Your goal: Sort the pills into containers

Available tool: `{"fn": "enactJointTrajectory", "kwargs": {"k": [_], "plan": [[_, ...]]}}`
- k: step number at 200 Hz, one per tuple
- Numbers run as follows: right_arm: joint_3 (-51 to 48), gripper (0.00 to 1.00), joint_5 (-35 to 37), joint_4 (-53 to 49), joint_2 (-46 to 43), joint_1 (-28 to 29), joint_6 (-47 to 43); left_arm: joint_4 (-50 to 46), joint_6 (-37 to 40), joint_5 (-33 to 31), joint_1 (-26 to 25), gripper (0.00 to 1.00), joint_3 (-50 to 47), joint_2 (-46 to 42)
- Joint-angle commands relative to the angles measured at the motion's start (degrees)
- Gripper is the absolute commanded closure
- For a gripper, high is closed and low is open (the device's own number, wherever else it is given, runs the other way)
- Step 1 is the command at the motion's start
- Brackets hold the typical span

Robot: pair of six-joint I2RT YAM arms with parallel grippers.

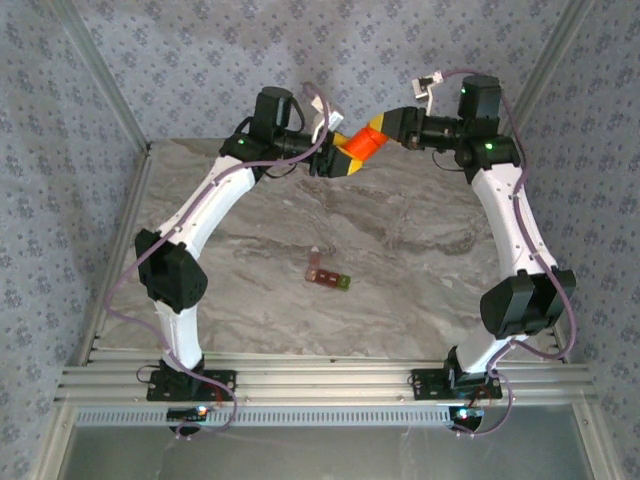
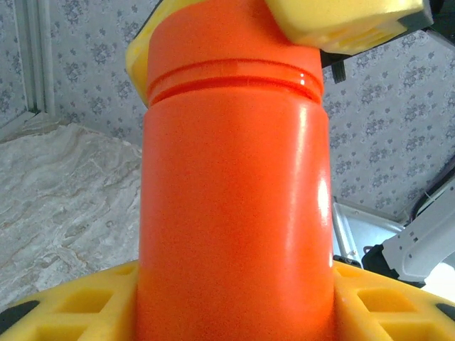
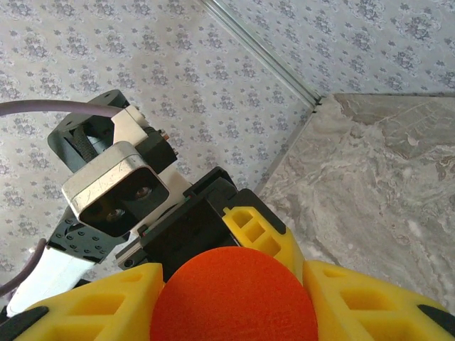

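Observation:
An orange bottle [image 1: 358,145] hangs in the air over the back of the table, held between both arms. My left gripper [image 1: 343,160] is shut on its body [image 2: 234,199], a yellow finger [image 2: 71,302] on each side. My right gripper [image 1: 377,128] is shut on its cap [image 3: 234,298], with yellow fingers [image 3: 92,298] tight against both sides; one of them shows over the cap [image 2: 227,42] in the left wrist view. The containers [image 1: 328,275], a small dark red-brown strip with a green end, lie flat at the table's middle. The pills are hidden.
The grey marble table [image 1: 420,230] has patterned walls behind and at both sides. A metal rail [image 1: 320,385] carries the arm bases at the near edge. The left wrist's camera block [image 3: 114,188] sits close in front of the right wrist.

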Motion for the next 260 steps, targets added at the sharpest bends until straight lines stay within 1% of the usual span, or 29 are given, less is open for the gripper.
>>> {"fn": "enactJointTrajectory", "kwargs": {"k": [1,10,19,33,49,75,107,128,172,185,260], "plan": [[-0.3,0.56,-0.2,-1.0,0.0,2.0,2.6,1.6,0.1,0.0,-0.2,1.0,2.8,0.3],[-1.4,0.58,1.8,-0.8,-0.2,2.2,4.4,1.6,0.5,-1.3,-0.2,1.0,2.8,0.3],[-3.2,0.58,4.0,-0.1,-0.7,2.5,8.1,1.1,1.6,-3.1,-0.2,1.0,2.9,0.2],[-6.1,0.58,8.4,0.3,-1.7,3.1,11.5,-0.5,4.2,-6.9,-0.7,1.0,3.0,-0.1],[-9.2,0.58,13.5,0.3,-3.1,4.5,14.8,-1.8,7.4,-11.3,-1.5,1.0,2.9,-0.4],[-14.1,0.59,21.2,3.6,-5.0,7.5,22.3,-1.9,10.5,-16.5,-3.0,1.0,2.1,-0.9],[-15.5,0.6,27.6,3.9,-5.8,10.9,26.0,-0.9,13.0,-20.8,-4.5,1.0,0.3,-1.3],[-15.3,0.59,28.6,4.3,-5.7,11.6,26.9,0.3,13.0,-21.6,-4.8,1.0,-1.0,-1.6],[-13.7,0.57,28.5,3.7,-5.5,11.2,26.9,3.2,11.3,-21.3,-4.7,1.0,-2.7,-2.5],[-13.5,0.57,28.2,3.7,-5.5,10.9,26.9,4.0,10.7,-21.0,-4.5,1.0,-4.7,-2.8],[-11.6,0.53,27.4,3.2,-5.2,10.0,26.4,5.0,9.5,-20.0,-4.2,1.0,-5.1,-2.8]]}}
